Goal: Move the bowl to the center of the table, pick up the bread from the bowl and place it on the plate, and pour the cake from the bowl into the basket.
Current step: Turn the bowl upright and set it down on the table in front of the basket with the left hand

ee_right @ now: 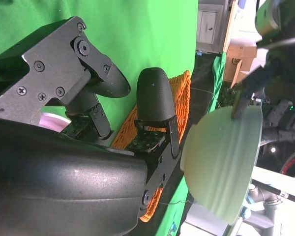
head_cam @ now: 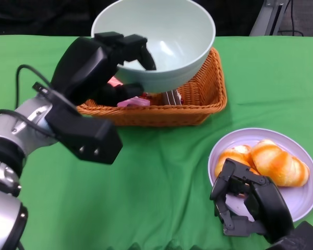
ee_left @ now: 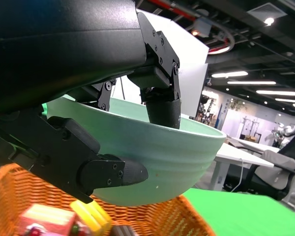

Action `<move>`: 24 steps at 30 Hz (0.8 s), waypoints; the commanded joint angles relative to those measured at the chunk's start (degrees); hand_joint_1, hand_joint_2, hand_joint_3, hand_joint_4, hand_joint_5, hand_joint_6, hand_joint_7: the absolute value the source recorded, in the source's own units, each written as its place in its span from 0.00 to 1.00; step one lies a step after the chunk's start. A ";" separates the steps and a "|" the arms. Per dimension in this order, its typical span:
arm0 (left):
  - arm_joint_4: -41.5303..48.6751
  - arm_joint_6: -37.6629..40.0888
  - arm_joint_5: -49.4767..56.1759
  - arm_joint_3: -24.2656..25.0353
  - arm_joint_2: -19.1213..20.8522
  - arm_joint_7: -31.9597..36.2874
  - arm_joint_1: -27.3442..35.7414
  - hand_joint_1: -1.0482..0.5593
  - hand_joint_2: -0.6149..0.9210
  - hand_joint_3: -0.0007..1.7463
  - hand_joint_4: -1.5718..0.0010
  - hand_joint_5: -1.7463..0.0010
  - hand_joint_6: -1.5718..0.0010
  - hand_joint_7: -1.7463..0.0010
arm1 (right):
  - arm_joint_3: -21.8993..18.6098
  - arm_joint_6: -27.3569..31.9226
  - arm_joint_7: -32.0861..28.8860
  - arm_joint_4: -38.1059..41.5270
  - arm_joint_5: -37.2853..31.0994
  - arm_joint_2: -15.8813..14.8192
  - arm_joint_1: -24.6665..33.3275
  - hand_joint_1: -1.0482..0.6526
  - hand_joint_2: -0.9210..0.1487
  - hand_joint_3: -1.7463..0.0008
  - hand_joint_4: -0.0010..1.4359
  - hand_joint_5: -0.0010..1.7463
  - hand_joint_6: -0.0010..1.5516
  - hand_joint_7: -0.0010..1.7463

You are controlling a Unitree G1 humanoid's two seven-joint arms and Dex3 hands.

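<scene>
My left hand (head_cam: 101,62) grips the rim of the pale green bowl (head_cam: 161,39) and holds it tilted above the orange wicker basket (head_cam: 198,107). The bowl's inside looks bare. In the basket lie pink and dark wrapped cakes (head_cam: 133,101); they also show under the bowl (ee_left: 162,157) as cakes (ee_left: 49,221) in the left wrist view. Two glazed bread rolls (head_cam: 274,161) sit on the lilac plate (head_cam: 305,198) at the right. My right hand (head_cam: 248,203) rests at the plate's near-left edge, fingers apart, holding nothing. The right wrist view shows the bowl (ee_right: 223,164) and basket (ee_right: 174,93) beyond its fingers (ee_right: 155,98).
A green cloth (head_cam: 161,177) covers the table. Behind the far edge stand dark background and a metal stand leg (head_cam: 268,15). The left forearm (head_cam: 21,135) with its cable crosses the left side.
</scene>
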 commanded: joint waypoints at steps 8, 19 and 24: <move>-1.15 -2.60 3.94 -4.75 4.80 9.96 2.77 0.54 0.88 0.44 0.54 0.03 0.55 0.25 | -0.71 0.96 0.45 -0.85 1.24 -0.83 0.41 0.60 0.43 0.22 0.60 1.00 0.41 0.93; -4.71 -4.32 10.67 -10.07 9.64 21.06 7.37 0.55 0.90 0.40 0.56 0.00 0.58 0.20 | -0.95 1.01 1.25 -0.34 2.14 -0.91 0.04 0.61 0.43 0.21 0.61 1.00 0.40 0.93; -6.09 -4.88 13.52 -12.45 11.83 25.04 9.59 0.55 0.94 0.38 0.57 0.00 0.59 0.21 | -1.12 1.51 1.23 -0.52 2.19 -0.96 -0.02 0.60 0.43 0.22 0.61 1.00 0.39 0.93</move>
